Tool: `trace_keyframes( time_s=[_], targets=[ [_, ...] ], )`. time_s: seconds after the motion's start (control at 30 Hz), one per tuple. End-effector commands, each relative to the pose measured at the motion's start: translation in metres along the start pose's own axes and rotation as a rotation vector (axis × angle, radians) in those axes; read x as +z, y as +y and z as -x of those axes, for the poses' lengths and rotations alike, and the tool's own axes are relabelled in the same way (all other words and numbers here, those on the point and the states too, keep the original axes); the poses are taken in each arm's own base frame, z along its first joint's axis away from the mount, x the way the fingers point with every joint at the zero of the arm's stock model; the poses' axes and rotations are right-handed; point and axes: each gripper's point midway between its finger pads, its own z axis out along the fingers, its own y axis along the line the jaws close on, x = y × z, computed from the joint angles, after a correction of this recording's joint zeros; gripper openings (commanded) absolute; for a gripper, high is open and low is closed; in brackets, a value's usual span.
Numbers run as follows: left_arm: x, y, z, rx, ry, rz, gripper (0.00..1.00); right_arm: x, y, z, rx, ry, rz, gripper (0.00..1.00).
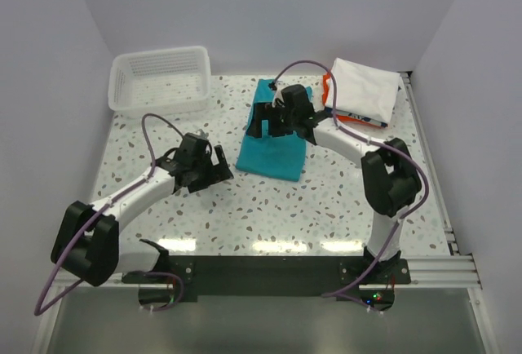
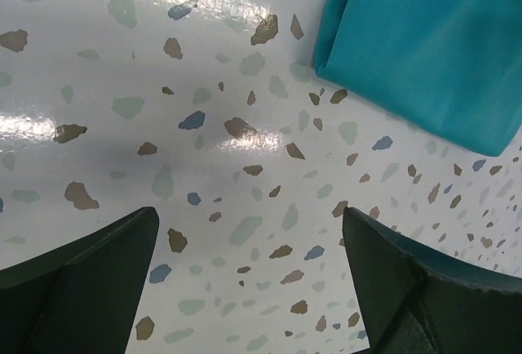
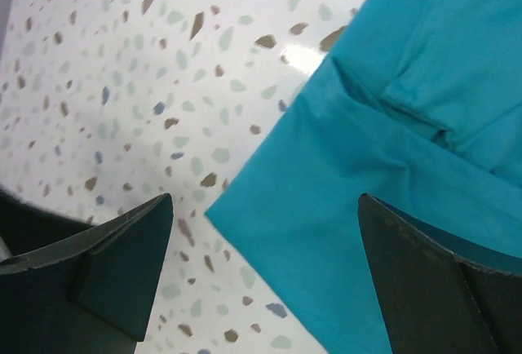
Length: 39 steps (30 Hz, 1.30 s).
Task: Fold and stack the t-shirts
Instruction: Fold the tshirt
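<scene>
- The teal t-shirt [image 1: 273, 146] is lying in the middle of the speckled table [image 1: 269, 215] as a narrow rectangle, its long side running from far to near.
- A stack of finished shirts is sitting at the far right corner. The white t-shirt [image 1: 367, 85] is on top, and an orange t-shirt [image 1: 327, 86] is peeking out at its left edge.
- The white slatted basket [image 1: 161, 81] is standing at the far left, well apart from both arms.
- The right gripper [image 1: 265, 119] is hovering over the far left part of the teal shirt with its fingers spread and nothing between them. In the wrist view the right gripper [image 3: 265, 199] is straddling a corner of the teal cloth [image 3: 391, 166], where a tucked layer is showing as a crease.
- The left gripper [image 1: 215, 163] is hanging just left of the shirt's near end, also spread and empty. Its wrist view is showing bare table between the fingers, with the shirt's near left corner [image 2: 424, 44] beyond them.
- Judging by this, folding of the teal shirt is nearly done, and another fold is probably the step at hand.
- The next move is calling for both grippers to come down on the left edge and pinch every layer together. A grip on the top layer alone would likely let the fold fall open when lifted.
</scene>
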Motion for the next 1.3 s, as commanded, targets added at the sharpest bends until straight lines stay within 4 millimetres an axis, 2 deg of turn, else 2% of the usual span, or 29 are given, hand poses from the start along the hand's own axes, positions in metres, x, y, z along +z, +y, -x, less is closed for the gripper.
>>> trace_keyframes(
  time_s=[0.0,0.03,0.13,0.17,0.2,0.23,0.27,0.3,0.37,0.4,0.5,0.57,0.6,0.67,0.8,0.87,0.9,0.93,0.97,1.0,1.03,1.07,1.1,1.13,1.17,1.2,1.23,1.27],
  targets=[
    [0.002,-0.036,0.032,0.019,-0.067,-0.111,1.00,0.003,0.040,-0.003,0.008,0.063,0.237,0.99],
    [0.003,-0.038,0.031,0.020,-0.059,-0.115,1.00,0.014,0.037,-0.011,0.021,0.089,0.244,0.99],
    [0.007,-0.037,0.029,0.022,-0.045,-0.112,1.00,0.029,0.041,0.002,0.006,0.072,0.259,0.99],
    [0.007,-0.036,0.028,0.022,-0.042,-0.107,1.00,0.044,0.030,-0.006,0.014,0.097,0.231,0.99],
    [0.007,-0.034,0.028,0.021,-0.046,-0.100,1.00,0.049,0.030,0.011,0.000,0.064,0.214,0.99],
    [0.006,-0.033,0.028,0.022,-0.044,-0.093,1.00,0.055,0.022,0.012,0.014,0.077,0.185,0.99],
    [0.006,-0.032,0.027,0.021,-0.044,-0.091,1.00,0.071,0.012,0.002,0.028,0.108,0.179,0.99],
    [0.005,-0.031,0.026,0.020,-0.045,-0.089,1.00,0.075,0.014,0.014,0.028,0.085,0.186,0.99],
    [0.005,-0.030,0.026,0.022,-0.044,-0.088,1.00,0.091,-0.003,0.012,0.036,0.081,0.144,0.99],
    [0.005,-0.030,0.026,0.020,-0.046,-0.086,1.00,0.096,-0.006,0.019,0.031,0.067,0.132,0.99],
    [0.004,-0.028,0.026,0.021,-0.047,-0.076,1.00,0.104,-0.019,0.015,0.045,0.103,0.123,0.99],
    [0.004,-0.029,0.027,0.024,-0.049,-0.076,1.00,0.103,-0.017,0.017,0.036,0.102,0.153,0.99],
    [0.004,-0.030,0.028,0.023,-0.050,-0.079,1.00,0.101,-0.012,0.026,0.020,0.087,0.172,0.99],
    [0.005,-0.032,0.031,0.023,-0.057,-0.083,1.00,0.094,-0.004,0.035,-0.003,0.087,0.194,0.99],
    [0.010,-0.041,0.041,0.034,-0.068,-0.095,1.00,0.061,0.025,0.087,-0.059,-0.009,0.234,0.99],
    [0.016,-0.048,0.048,0.039,-0.070,-0.096,1.00,0.034,0.040,0.109,-0.080,-0.058,0.243,0.99],
    [0.018,-0.051,0.051,0.039,-0.075,-0.105,1.00,0.028,0.037,0.108,-0.076,-0.064,0.219,0.99],
    [0.021,-0.054,0.054,0.040,-0.074,-0.108,1.00,0.001,0.049,0.125,-0.096,-0.120,0.224,0.99],
    [0.022,-0.060,0.059,0.045,-0.082,-0.119,1.00,-0.009,0.045,0.126,-0.089,-0.137,0.188,0.99],
    [0.030,-0.061,0.057,0.044,-0.057,-0.119,1.00,-0.009,0.030,0.106,-0.062,-0.104,0.132,0.99],
    [0.034,-0.065,0.059,0.045,-0.054,-0.128,1.00,-0.038,0.028,0.120,-0.059,-0.173,0.063,0.99],
    [0.036,-0.072,0.063,0.049,-0.056,-0.144,1.00,-0.048,0.022,0.115,-0.037,-0.181,0.034,0.99],
    [0.045,-0.072,0.060,0.049,-0.033,-0.141,0.99,-0.051,0.001,0.085,-0.002,-0.141,-0.021,0.99],
    [0.049,-0.074,0.062,0.049,-0.035,-0.145,0.96,-0.061,-0.009,0.083,0.019,-0.176,-0.065,0.99],
    [0.057,-0.074,0.064,0.048,-0.031,-0.131,0.94,-0.081,-0.016,0.062,0.050,-0.178,-0.084,0.99],
    [0.062,-0.073,0.065,0.047,-0.027,-0.119,0.93,-0.091,-0.025,0.057,0.074,-0.196,-0.109,0.99],
    [0.065,-0.072,0.065,0.052,-0.023,-0.111,0.87,-0.099,-0.031,0.049,0.091,-0.203,-0.129,0.99],
    [0.072,-0.073,0.067,0.055,-0.014,-0.100,0.84,-0.116,-0.039,0.036,0.107,-0.218,-0.164,0.99]
  ],
)
